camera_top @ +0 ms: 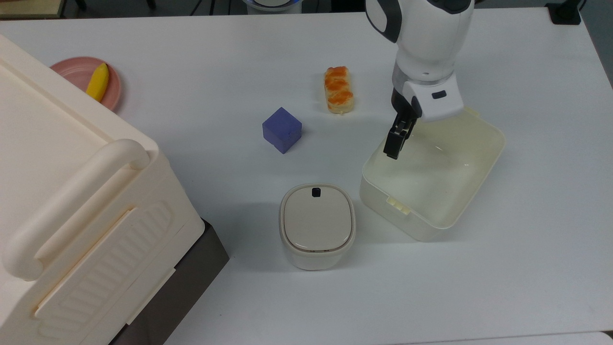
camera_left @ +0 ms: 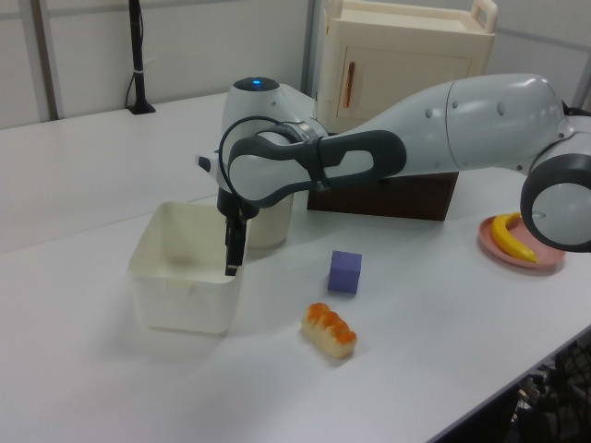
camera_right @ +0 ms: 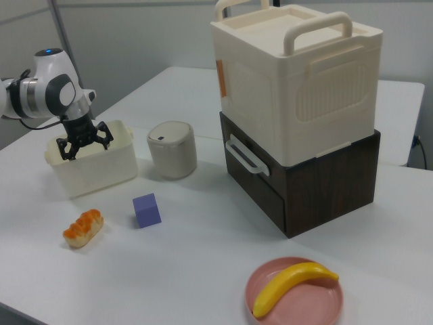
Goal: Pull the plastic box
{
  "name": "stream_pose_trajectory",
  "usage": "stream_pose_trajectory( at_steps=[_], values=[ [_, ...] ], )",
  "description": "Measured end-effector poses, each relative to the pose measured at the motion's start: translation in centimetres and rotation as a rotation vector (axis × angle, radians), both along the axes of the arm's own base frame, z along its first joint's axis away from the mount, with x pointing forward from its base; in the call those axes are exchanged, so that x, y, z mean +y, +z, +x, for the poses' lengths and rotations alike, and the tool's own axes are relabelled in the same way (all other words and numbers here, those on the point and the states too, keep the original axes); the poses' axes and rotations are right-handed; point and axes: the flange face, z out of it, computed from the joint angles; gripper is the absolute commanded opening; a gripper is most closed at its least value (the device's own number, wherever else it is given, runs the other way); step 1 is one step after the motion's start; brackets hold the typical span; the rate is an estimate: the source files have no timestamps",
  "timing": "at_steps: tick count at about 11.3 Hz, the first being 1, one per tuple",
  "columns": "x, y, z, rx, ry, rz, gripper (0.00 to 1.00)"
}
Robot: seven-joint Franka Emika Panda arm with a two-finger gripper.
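Claw (camera_top: 391, 148) spread wide, as the right view shows it (camera_right: 84, 145), holding nothing, dipped inside the plastic box (camera_top: 407, 225) close against the inner face of one long wall. Box directly under and around the claw, flat on the white table (camera_top: 527, 268), open top up. Long axis diagonal, from the top view's lower left to upper right; small latch tab on the short end at the top view's lower left. Translucent cream plastic, smooth, rounded corners, glossy floor.

Bare tabletop beyond the box on the top view's right and bottom. Nearest neighbour to the claw's lower left in the top view: rounded container (camera_top: 317, 225) with a beige lid, just beside the box's short end. Glazed bread roll (camera_top: 339, 89) and matte purple cube (camera_top: 282, 129) further to the top view's left.
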Motion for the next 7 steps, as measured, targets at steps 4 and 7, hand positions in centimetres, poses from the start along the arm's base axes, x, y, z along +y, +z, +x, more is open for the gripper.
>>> stream_pose_trajectory(
  at_steps=[4,7],
  values=[
    [-2.8,-0.3,-0.5,0.020,-0.015,-0.025,1.00],
    [-4.7,0.1,-2.1,0.041,-0.032,-0.038,1.00]
  ],
)
